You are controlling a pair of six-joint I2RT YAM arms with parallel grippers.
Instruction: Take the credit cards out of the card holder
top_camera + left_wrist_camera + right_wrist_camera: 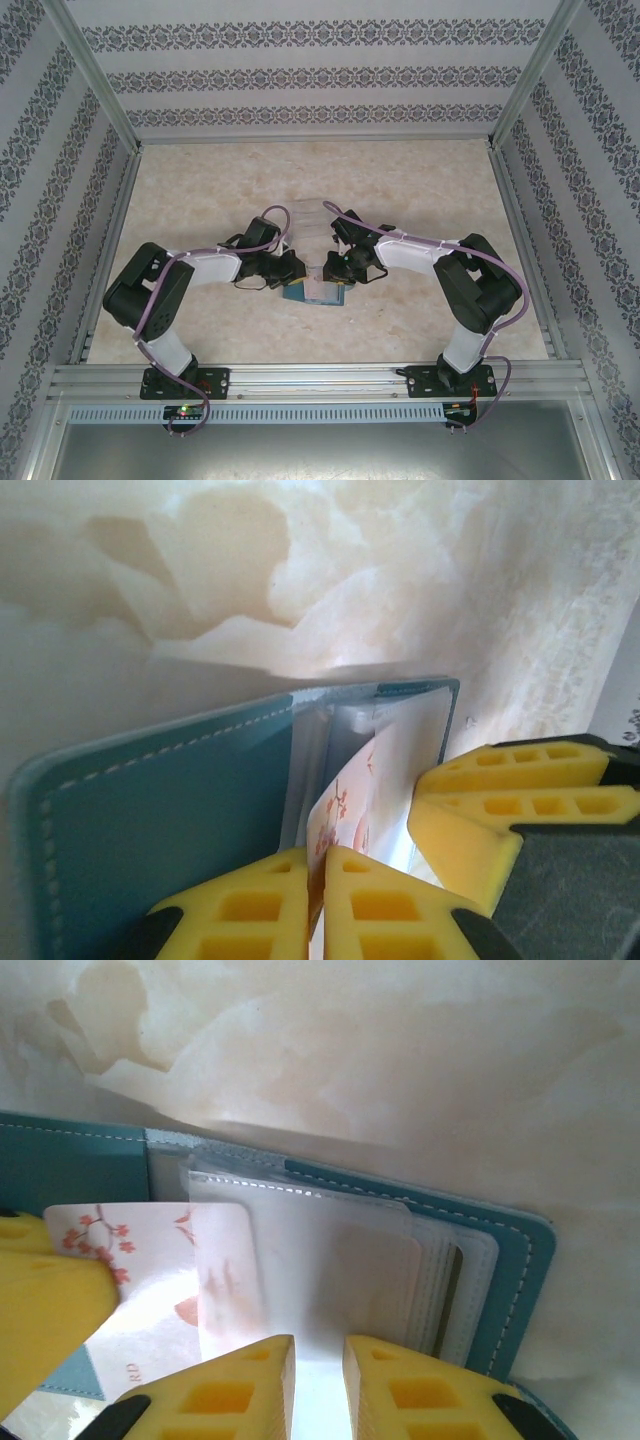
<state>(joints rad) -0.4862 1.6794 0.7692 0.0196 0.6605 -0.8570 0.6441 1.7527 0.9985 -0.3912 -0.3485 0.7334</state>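
Card holder (315, 293) is open on the marble-look table (420, 190), with a pincer tight against each side of it. From above you barely see it, just a teal sliver with something pale on top. Up close it's a soft teal cover with white stitching along the edge and grey-blue inside, and its far left end is cut off by the frame.

The left pincer (318, 905) is closing on one credit card (347, 810). It's white with rounded corners and a red blossom print, and it sticks partway out of the card holder's inside. Its lower end is hidden between the yellow fingers.

The right pincer (319, 1385) is partly open at a cloudy clear plastic sleeve (320, 1250) that folds out of the card holder and overlaps that card. Behind the sleeve are stitched pockets, and one shows a thin dark edge that's too narrow to make out.
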